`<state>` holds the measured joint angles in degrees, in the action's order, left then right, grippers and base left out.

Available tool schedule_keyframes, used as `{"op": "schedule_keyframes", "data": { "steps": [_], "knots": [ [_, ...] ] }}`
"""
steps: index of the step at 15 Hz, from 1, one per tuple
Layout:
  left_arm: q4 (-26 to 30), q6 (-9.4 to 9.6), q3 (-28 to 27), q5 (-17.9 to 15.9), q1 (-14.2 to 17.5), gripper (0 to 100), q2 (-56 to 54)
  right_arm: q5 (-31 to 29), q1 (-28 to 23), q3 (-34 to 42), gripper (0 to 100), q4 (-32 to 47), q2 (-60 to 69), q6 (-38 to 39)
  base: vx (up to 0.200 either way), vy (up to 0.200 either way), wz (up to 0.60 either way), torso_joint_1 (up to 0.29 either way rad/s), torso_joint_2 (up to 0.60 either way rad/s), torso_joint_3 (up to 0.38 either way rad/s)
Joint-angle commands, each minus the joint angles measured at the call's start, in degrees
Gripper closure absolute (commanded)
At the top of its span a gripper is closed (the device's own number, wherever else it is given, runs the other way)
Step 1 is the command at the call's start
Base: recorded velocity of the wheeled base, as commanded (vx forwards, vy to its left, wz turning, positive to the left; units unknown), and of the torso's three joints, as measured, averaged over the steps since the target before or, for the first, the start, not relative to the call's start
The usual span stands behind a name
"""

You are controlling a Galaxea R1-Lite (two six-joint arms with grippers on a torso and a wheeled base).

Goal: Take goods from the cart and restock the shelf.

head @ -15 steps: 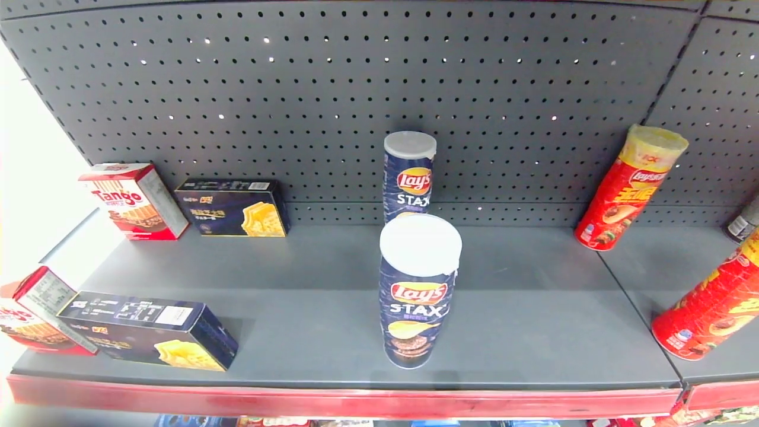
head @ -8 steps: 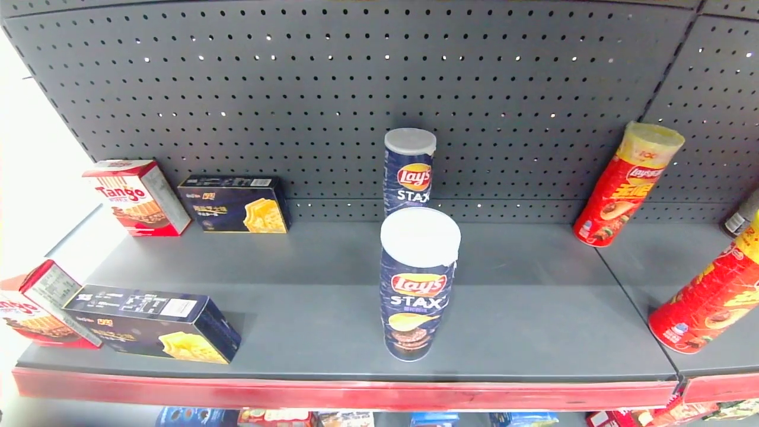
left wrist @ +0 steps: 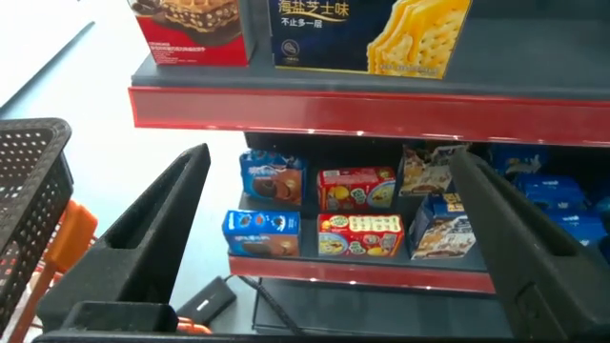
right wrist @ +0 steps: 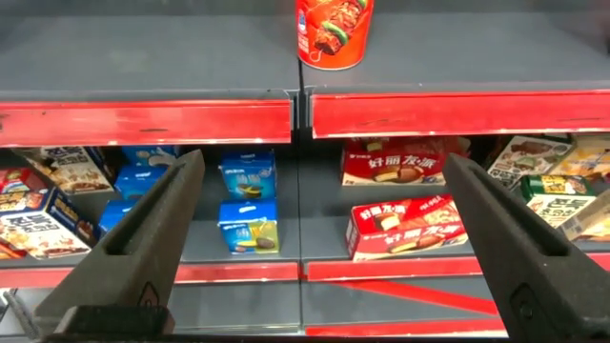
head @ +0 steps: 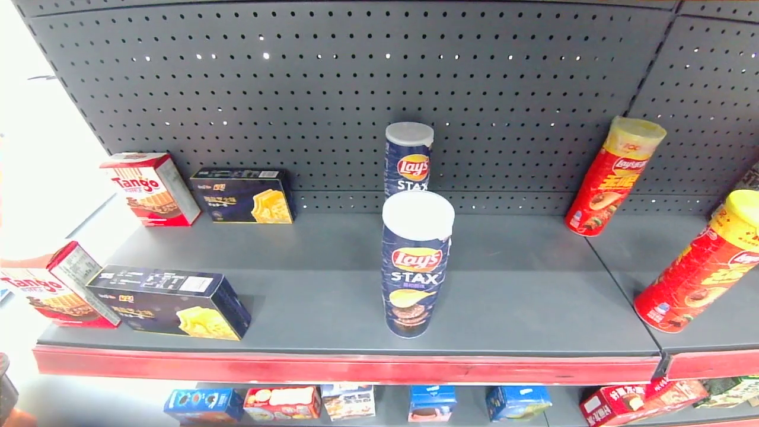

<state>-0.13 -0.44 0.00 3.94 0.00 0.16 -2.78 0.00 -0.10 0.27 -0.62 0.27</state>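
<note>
- Two blue tube cans are counted mid-shelf (head: pixel 522 296), both upright with pale round lids. The front can (head: pixel 417 267) is near the edge and the back can (head: pixel 408 157) is against the pegboard (head: pixel 356 89).
- Two red tube cans with yellow lids are noted to the right: far red can (head: pixel 614 178) and near red can (head: pixel 697 279).
- Four cardboard boxes are logged at the left: far red box (head: pixel 151 188), near red box (head: pixel 56 284), far dark box (head: pixel 243 196) and near dark box (head: pixel 169 302).
- The shelf is flat grey metal, edged with a red strip. The pegboard is perforated.
- A row of small boxes (head: pixel 281 403) is seen on the tier below.
- The left gripper (left wrist: pixel 331 157) is held spread wide, with nothing between its fingers. A black mesh basket (left wrist: pixel 29 191) is seen beside it.
- The right gripper (right wrist: pixel 324 160) is likewise spread and empty.
</note>
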Motion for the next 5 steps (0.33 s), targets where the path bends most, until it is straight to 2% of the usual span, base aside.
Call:
{"op": "schedule_keyframes", "data": {
  "steps": [1, 5],
  "knots": [
    [-0.04, 0.00, 0.00, 0.02, 0.00, 0, 0.02, 0.05, 0.00, 0.01, 0, 0.00, -0.08, 0.00, 0.000, 0.000, 0.00, 0.000, 0.00, 0.000],
    [-0.04, 0.00, 0.00, 0.11, 0.00, 0, 0.02, 1.37, 0.00, 0.01, 0, 0.00, -0.17, 0.00, 0.000, 0.000, 0.00, 0.000, 0.00, 0.000]
  ]
}}
